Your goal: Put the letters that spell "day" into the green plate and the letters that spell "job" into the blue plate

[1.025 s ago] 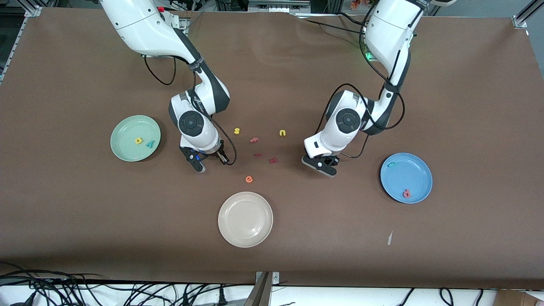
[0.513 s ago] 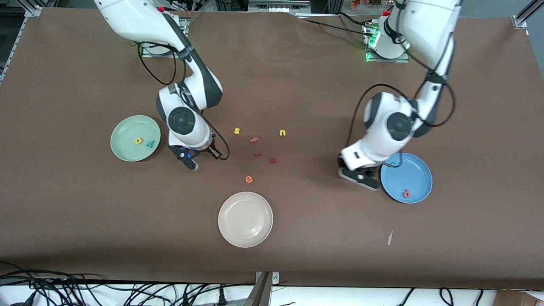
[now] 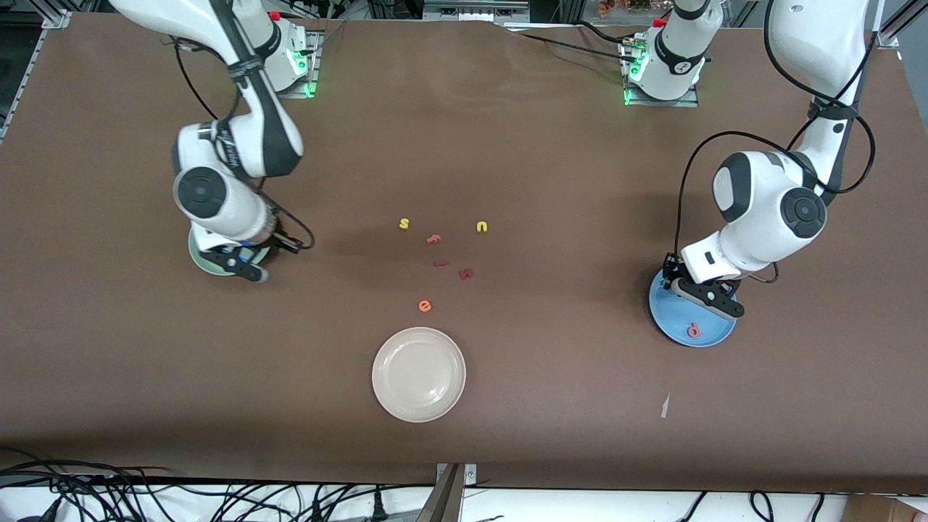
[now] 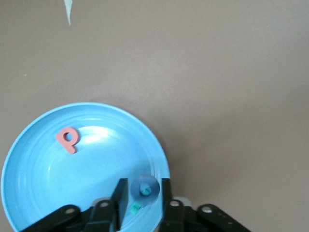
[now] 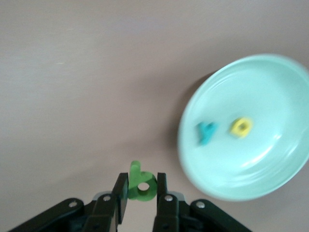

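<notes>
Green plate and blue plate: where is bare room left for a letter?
Green plate: bare floor all round the teal y and yellow a, close together. Blue plate: bare between the pink b and the blue o; crowded around the o and teal j.

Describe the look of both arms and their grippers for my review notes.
Both arms have glossy white shells with dark grey-black joint bands and round black joint caps. Loose black cables loop along each forearm. Green lights glow at the bases. The left gripper and right gripper have black fingers on black bodies with silver screw heads.
</notes>
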Controlling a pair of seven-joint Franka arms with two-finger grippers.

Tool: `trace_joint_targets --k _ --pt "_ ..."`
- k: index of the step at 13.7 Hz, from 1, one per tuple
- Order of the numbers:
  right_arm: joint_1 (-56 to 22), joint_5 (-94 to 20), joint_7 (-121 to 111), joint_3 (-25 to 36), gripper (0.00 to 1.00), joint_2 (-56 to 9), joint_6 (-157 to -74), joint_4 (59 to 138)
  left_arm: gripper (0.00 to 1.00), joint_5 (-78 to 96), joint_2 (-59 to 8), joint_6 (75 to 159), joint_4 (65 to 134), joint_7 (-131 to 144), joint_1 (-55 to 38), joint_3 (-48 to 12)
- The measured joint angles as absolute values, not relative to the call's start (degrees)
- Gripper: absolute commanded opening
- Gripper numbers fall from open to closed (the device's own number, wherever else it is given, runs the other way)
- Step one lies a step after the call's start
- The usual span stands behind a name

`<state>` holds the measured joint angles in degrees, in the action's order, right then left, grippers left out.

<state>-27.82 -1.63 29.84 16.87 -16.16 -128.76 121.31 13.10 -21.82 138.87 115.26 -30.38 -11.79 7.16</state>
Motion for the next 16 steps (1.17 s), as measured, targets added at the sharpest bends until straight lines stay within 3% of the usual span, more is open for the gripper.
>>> trace_joint_targets --k 5,6,7,12,16 --pt "-27.6 -1.7 13.4 27.6 0.09 -13.7 -135.7 132.4 1.00 13.1 -21.7 139.0 116.9 -30.4 -11.4 7.0" --pt "-27.6 -1.8 12.9 28.2 0.48 -13.7 -136.3 133.4 1.00 13.1 -21.3 139.0 117.8 -30.4 -11.0 7.0" --pt "-27.6 -1.8 12.8 28.3 0.99 -13.8 -136.6 134.1 1.00 13.1 -20.3 139.1 119.2 -30.4 -10.7 7.0" --pt "-27.9 -1.9 12.9 27.9 1.00 -13.5 -136.6 134.4 1.00 13.1 -7.2 139.1 128.7 -30.4 -10.6 6.7" --pt "-28.3 -1.9 12.8 25.7 1.00 -11.1 -136.0 131.4 1.00 11.3 1.4 133.9 128.2 -30.5 -10.3 7.1"
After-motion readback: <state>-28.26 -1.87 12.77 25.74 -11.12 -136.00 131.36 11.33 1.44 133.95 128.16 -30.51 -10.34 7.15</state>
